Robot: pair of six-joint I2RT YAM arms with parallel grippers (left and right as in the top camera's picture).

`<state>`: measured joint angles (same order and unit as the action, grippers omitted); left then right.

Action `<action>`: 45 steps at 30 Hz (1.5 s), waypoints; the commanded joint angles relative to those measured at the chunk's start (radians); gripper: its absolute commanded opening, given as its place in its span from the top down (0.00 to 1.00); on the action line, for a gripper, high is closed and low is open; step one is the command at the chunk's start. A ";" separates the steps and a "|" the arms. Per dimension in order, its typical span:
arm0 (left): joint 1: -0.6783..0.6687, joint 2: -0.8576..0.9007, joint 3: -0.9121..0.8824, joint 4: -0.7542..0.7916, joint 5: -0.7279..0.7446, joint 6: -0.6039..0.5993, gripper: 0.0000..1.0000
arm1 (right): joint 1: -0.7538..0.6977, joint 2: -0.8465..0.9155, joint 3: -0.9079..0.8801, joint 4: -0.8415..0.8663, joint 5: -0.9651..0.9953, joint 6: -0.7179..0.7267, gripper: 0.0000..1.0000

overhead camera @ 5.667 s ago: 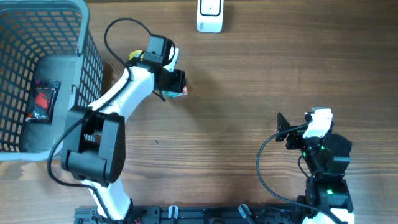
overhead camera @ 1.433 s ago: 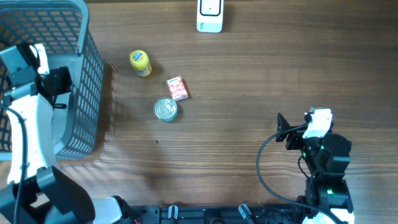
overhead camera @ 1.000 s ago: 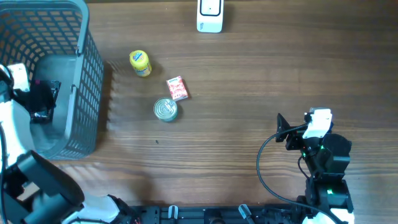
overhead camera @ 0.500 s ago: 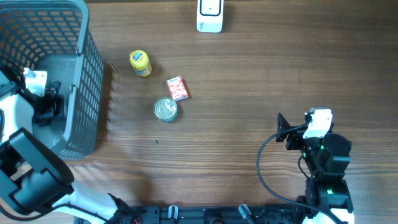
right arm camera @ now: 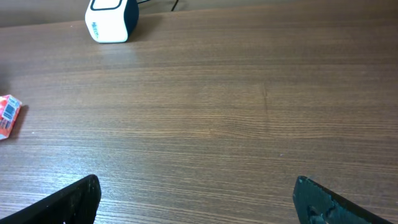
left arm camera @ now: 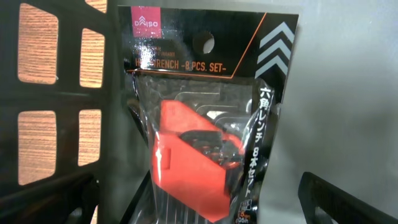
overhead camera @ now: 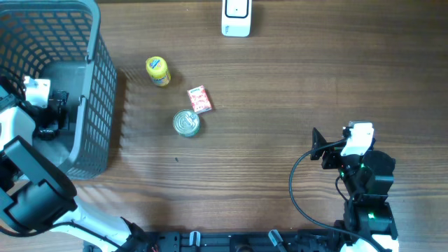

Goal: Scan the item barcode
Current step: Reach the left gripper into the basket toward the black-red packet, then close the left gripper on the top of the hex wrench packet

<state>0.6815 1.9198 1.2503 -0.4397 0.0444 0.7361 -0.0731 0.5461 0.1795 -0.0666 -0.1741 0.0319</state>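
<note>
**A:** So where does the left gripper point(left arm camera: 199, 186) sit with respect to the basket point(overhead camera: 94, 84)?

**B:** Inside it, low over the grey floor and close to the mesh wall on the left. The jaws are spread wide. One finger shows at each bottom corner of the wrist view, and nothing is pinched between them.

**A:** And the item?

**B:** The hex wrench packet point(left arm camera: 208, 137) lies flat on the basket floor, directly under that gripper. It has a black header card with a hang hole, and a clear pouch with a red-orange holder inside. One long edge lies just beside the mesh wall, where the wood grain shows through the openings. From overhead the arm covers most of it.

**A:** Is it touching the fingers?

**B:** I cannot tell. The lower end of the packet lies between them, and the finger on the open-floor side stands clear of it.

**A:** What is outside the basket?

**B:** Three things stand on the table point(overhead camera: 294, 91), near the mesh wall on the right: a yellow-lidded jar point(overhead camera: 157, 71), a small red carton point(overhead camera: 200, 99) and a can point(overhead camera: 186, 122) with its silver top facing up. The jar is the nearest to the basket. The white scanner point(overhead camera: 236, 17) stands further out from the basket, at the table's far edge.

**A:** And the right gripper point(right arm camera: 196, 182)?

**B:** Well apart from the basket, across the table. Its fingers are parted over bare wood and hold nothing.
</note>
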 commanded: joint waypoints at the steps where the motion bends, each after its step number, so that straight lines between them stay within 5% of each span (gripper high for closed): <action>1: 0.032 0.093 -0.014 0.012 -0.004 0.015 0.10 | -0.003 0.000 0.020 0.001 0.023 -0.005 0.00; 5: 0.050 0.124 -0.014 0.010 0.042 0.010 0.35 | -0.003 0.000 0.021 0.001 0.023 -0.005 0.00; 12: 0.052 0.142 -0.014 0.012 0.045 -0.012 0.30 | -0.003 0.000 0.020 0.001 0.023 -0.006 0.00; 22: 0.051 0.143 -0.037 -0.013 0.108 -0.045 0.59 | -0.003 0.000 0.020 0.002 0.026 -0.006 0.00; 25: 0.051 0.143 -0.037 -0.013 0.108 -0.045 0.78 | -0.003 0.000 0.020 0.002 0.026 -0.006 0.00; 45: 0.005 0.135 -0.032 0.048 0.112 -0.117 0.78 | -0.003 0.000 0.020 0.002 0.026 -0.005 0.00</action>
<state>0.7177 1.9770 1.2690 -0.3756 0.1951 0.6479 -0.0731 0.5461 0.1795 -0.0669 -0.1703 0.0319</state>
